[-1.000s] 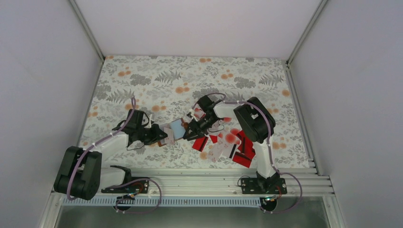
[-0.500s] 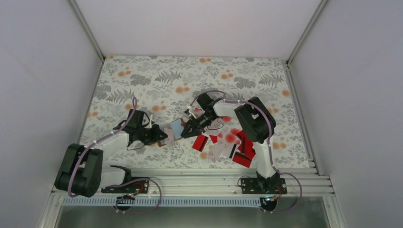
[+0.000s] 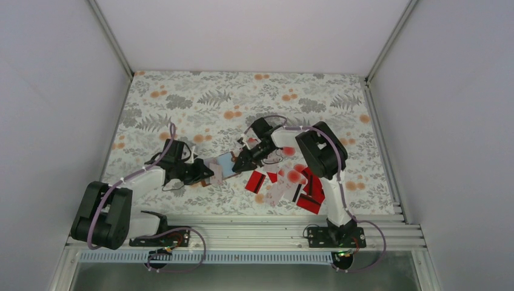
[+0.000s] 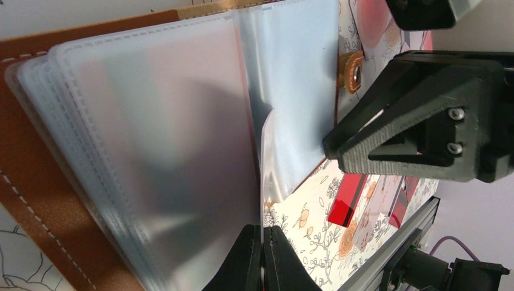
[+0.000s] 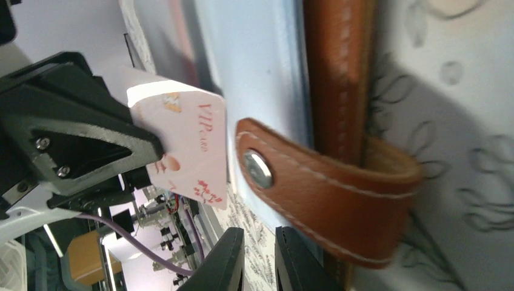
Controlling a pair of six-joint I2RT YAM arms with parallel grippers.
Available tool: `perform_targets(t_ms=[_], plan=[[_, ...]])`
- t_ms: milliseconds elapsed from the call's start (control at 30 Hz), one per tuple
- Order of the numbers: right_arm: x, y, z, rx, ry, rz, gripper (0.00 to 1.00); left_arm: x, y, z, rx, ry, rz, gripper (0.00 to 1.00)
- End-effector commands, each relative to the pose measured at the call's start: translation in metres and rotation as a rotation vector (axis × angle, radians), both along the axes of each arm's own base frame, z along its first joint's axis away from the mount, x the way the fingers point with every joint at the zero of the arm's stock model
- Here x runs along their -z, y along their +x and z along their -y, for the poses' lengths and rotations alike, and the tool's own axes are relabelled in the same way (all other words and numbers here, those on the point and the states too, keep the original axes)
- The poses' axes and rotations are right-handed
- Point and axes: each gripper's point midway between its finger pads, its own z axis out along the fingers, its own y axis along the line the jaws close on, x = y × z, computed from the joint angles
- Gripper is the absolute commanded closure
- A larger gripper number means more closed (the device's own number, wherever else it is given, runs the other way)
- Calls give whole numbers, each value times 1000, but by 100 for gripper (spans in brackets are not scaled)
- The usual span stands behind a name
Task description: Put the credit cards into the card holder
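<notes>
From where I stand, the left gripper (image 4: 262, 239) is clenched on a thin white card (image 5: 191, 151) printed with red blossoms and "VIP". The card stands on edge out of its fingertips, over the open card holder (image 5: 330, 60). Whether a clear sleeve wraps that card, I cannot tell. The holder lies spread directly in front of this gripper, its pale pockets (image 4: 151, 151) fanned upward and the brown cover beneath them.

The right gripper (image 5: 259, 242) faces it from the far side of the holder. Its fingers are drawn almost together, with a slim bare gap and nothing grasped. Just ahead of those fingertips the holder's brown strap (image 5: 327, 200) loops over, its metal snap (image 5: 257, 170) showing.

The loose credit cards (image 3: 312, 194), red and blotched white, lie heaped on the flowered surface (image 3: 212, 103) behind the right gripper, beside its arm.
</notes>
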Motion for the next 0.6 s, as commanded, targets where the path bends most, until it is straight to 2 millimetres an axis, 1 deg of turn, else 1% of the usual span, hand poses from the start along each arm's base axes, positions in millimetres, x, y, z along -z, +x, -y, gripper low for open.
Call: perform_targets(t_ms=[0, 167, 267, 400, 567], plan=[[14, 17, 5, 46, -47, 35, 86, -4, 6, -1, 2, 7, 20, 98], [36, 11, 20, 70, -104, 2, 89, -5, 6, -5, -11, 28, 14, 98], [44, 6, 24, 71, -126, -10, 90, -4, 6, -6, -17, 31, 3, 98], [48, 2, 27, 67, -132, -18, 91, -2, 6, -7, -26, 30, -15, 98], [49, -1, 28, 62, -135, -26, 93, -5, 11, -4, -26, 2, -2, 98]])
